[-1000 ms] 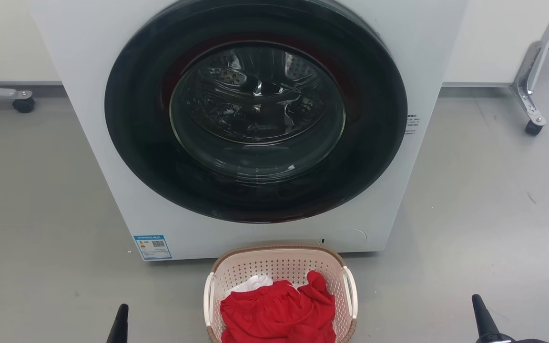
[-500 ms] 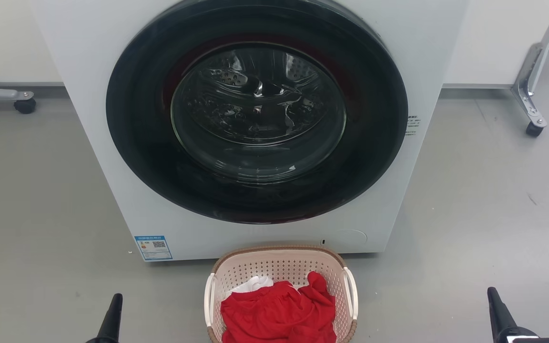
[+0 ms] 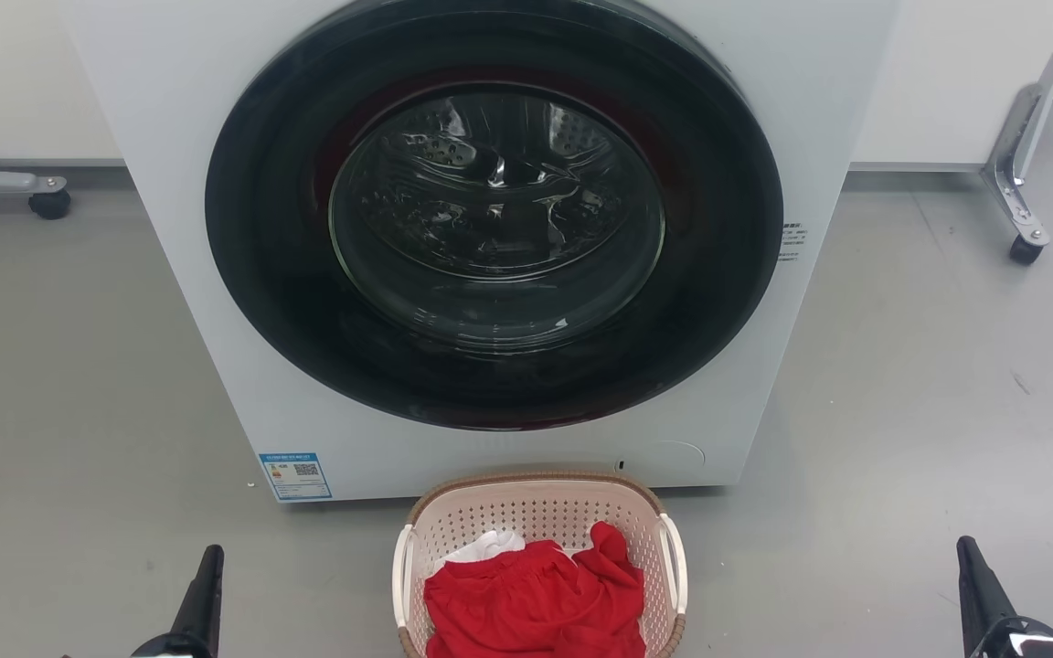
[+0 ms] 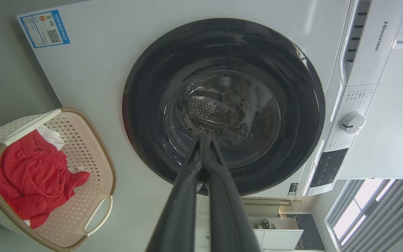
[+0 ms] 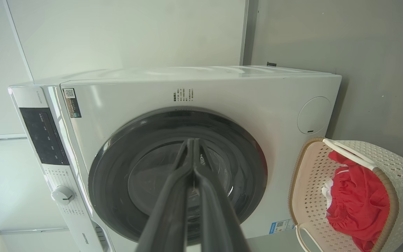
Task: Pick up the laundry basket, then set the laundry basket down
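Your laundry basket point(image 3: 536, 479) sits on the grey floor point(image 3: 79, 411) at 6 o'clock in the head view, upright. It is just in front of the white washer point(image 3: 170, 183), below the round dark door point(image 3: 490, 210). Whether the far rim touches the washer's front you cannot tell. Inside lies a red garment point(image 3: 526, 608), with a bit of white cloth point(image 3: 485, 546) at its 11 o'clock. The basket's two white handles are free, with nothing gripping them.

Your left gripper point(image 3: 211, 557) is at 7 o'clock in the head view, well apart from the basket and pointing up toward 12. Left wrist view: the left gripper point(image 4: 205, 140) has its two fingers pressed together at the tips, holding nothing and aimed at the door glass. The basket point(image 4: 82, 147) is at 8 o'clock there.

Your right gripper point(image 3: 970, 562) is at 5 o'clock in the head view, also well clear of the basket. Right wrist view: the right gripper point(image 5: 191, 143) has its fingertips meeting and is empty, with the door behind it. The basket point(image 5: 310, 182) is at 4 o'clock.

A blue label point(image 3: 295, 473) sits at the washer's lower corner, at 10 o'clock from the basket. A castered metal leg point(image 3: 1025, 247) stands at 2 o'clock, and another caster point(image 3: 49, 203) at 10 o'clock. A white dial point(image 4: 352, 122) is on the control panel in the left wrist view.
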{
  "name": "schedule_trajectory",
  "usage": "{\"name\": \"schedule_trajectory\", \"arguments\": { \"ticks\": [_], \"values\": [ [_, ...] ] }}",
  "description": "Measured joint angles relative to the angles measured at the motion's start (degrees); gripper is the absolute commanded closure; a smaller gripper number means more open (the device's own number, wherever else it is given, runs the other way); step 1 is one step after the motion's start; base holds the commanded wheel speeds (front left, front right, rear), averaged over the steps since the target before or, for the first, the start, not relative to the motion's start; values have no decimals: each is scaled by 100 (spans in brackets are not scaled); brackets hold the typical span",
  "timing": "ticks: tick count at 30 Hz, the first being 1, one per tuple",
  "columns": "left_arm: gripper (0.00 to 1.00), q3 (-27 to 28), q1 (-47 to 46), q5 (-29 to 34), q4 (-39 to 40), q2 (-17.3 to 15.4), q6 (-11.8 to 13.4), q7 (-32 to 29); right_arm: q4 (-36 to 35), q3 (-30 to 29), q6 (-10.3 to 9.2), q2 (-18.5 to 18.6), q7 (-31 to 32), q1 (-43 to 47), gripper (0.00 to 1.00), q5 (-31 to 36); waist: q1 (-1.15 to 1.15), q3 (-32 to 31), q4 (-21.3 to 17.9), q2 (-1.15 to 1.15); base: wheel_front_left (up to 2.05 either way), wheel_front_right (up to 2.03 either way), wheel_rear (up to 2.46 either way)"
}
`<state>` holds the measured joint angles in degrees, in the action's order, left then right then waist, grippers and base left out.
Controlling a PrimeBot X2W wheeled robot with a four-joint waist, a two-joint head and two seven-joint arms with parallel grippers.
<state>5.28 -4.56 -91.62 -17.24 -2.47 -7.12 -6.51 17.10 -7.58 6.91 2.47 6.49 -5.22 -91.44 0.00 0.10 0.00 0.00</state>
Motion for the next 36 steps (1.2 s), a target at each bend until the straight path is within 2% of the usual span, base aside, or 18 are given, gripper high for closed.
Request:
{"name": "schedule_trajectory", "arguments": {
  "ticks": [36],
  "values": [
    [100,0,0,0,10,2,-1,0,0,0,0,-1,-1,-1,100,0,0,1,0,0,0,0,0]
  ]
}}
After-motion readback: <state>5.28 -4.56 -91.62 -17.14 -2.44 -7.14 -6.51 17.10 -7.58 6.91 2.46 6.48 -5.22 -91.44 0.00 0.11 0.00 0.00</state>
